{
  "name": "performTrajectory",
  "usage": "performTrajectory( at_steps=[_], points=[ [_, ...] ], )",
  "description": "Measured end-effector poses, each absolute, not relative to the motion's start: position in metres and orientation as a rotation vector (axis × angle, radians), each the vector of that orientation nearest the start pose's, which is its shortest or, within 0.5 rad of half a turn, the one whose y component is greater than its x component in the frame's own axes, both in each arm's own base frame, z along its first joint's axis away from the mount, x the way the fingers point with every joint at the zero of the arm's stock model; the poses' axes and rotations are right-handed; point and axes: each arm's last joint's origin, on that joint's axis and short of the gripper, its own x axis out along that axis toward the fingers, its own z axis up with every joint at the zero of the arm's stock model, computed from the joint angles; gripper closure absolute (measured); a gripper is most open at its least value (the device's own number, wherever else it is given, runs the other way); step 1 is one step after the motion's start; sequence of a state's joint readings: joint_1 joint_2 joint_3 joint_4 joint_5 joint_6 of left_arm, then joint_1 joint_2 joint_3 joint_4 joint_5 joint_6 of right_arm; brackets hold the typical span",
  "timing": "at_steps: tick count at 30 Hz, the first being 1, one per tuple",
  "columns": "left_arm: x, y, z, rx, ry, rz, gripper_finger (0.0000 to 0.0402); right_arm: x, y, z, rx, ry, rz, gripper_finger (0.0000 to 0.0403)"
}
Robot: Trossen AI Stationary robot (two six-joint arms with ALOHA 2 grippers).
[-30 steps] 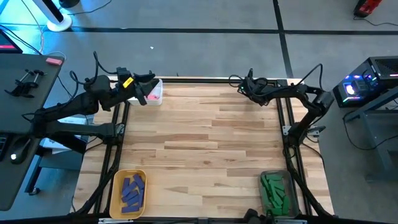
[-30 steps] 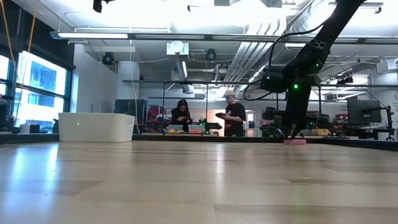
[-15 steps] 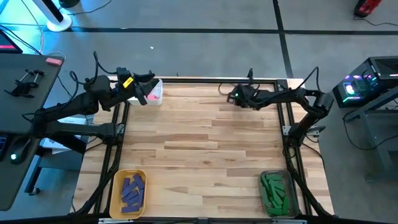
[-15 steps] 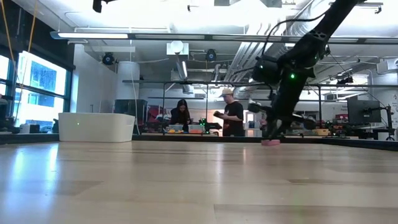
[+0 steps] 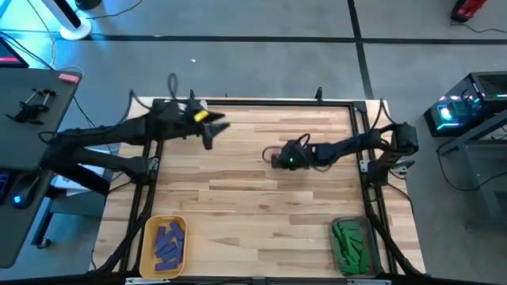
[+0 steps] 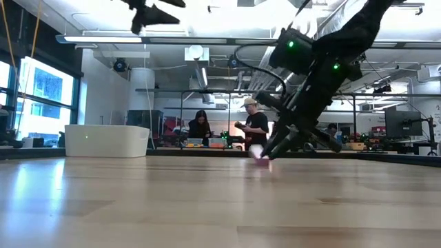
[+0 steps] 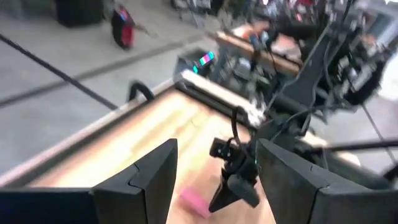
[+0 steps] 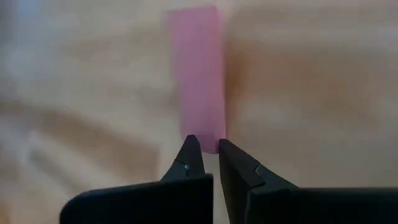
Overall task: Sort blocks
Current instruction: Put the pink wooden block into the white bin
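While 1 pink block (image 8: 199, 74) lies flat on the wooden table (image 5: 261, 198), the right gripper (image 8: 204, 152) sits right at its near end, tips pressed nearly together & touching the block's short edge, not clamped round it. In the low view the same block (image 6: 260, 156) shows as a small pink bar under the gripper's tips (image 6: 270, 150), w/ the arm slanting down onto it from above. From the high view the right gripper (image 5: 277, 157) is out over the table's middle, reaching in from the right rail; block itself is hidden under it there.

Out from that claw: the left gripper (image 5: 212, 130) hangs in the air across the table toward the far-left corner, fingers (image 7: 144, 180) part open w/ nothing between them. Its wrist cam looks at the right arm & the pink block (image 7: 194, 200) on the boards.

Farther off, on the near edge: yellow bin (image 5: 148, 247) w/ purple blocks (image 5: 169, 240) on the left-arm side, clear bin (image 5: 351, 224) w/ green blocks (image 5: 348, 242) on the right-arm side. White bin (image 6: 107, 140) shows in the low view. 2 people (image 6: 229, 131) stand in the room behind.
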State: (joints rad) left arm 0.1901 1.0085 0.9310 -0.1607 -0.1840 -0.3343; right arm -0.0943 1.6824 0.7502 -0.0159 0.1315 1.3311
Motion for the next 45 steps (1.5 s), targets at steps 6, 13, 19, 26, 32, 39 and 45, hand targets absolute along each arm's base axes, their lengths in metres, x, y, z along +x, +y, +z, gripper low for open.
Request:
performTrajectory(
  at_steps=[6, 13, 19, 26, 32, 39, 45],
  points=[
    [0.248, 0.038, 0.318, -0.358, 0.319, 0.299, 0.02, 0.311, 0.002, 0.122, 1.2, 0.703, -0.597, 0.0403],
    [0.279, 0.025, 0.282, -0.235, 0.495, 0.172, 0.02, 0.316, 0.032, 0.133, 1.112, 0.807, -0.338, 0.0403],
    [0.308, 0.028, 0.249, 0.025, 0.607, 0.036, 0.02, 0.303, 0.044, 0.174, 0.999, 0.71, -0.289, 0.0403],
    [0.367, 0.046, 0.22, 0.293, 0.854, -0.195, 0.02, 0.268, 0.042, 0.223, 0.923, 0.645, -0.3, 0.0403],
    [0.421, 0.054, 0.189, 0.417, 0.989, -0.351, 0.02, 0.248, 0.037, 0.254, 0.907, 0.517, -0.286, 0.0403],
    [0.454, 0.058, 0.165, 0.43, 1.068, -0.43, 0.02, 0.244, 0.035, 0.261, 0.903, 0.475, -0.3, 0.0403],
    [0.461, 0.061, 0.148, 0.421, 1.089, -0.468, 0.02, 0.244, 0.035, 0.259, 0.893, 0.495, -0.304, 0.0403]
  ],
)
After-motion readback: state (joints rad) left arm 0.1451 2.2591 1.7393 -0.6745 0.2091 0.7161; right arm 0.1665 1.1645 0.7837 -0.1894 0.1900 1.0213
